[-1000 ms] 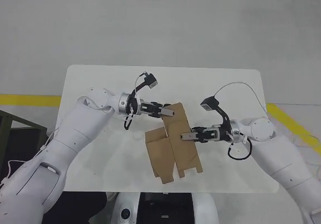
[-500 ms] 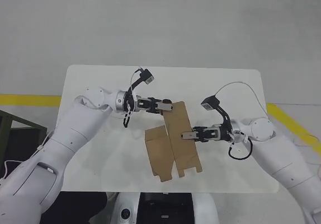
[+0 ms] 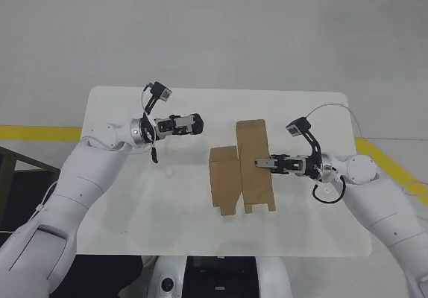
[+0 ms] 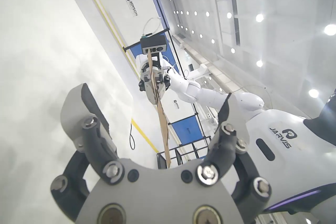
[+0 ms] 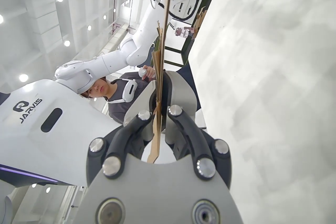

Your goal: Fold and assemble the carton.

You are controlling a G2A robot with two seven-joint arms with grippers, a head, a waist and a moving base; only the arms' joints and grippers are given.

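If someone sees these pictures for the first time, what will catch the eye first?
The flattened brown carton near the middle of the white table stands out most. The right gripper is clamped on its edge, while the left gripper is open and empty, apart from the carton.

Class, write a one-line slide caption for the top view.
Right pincer clamps the flat carton by one edge over the white table; the open left pincer hangs apart.
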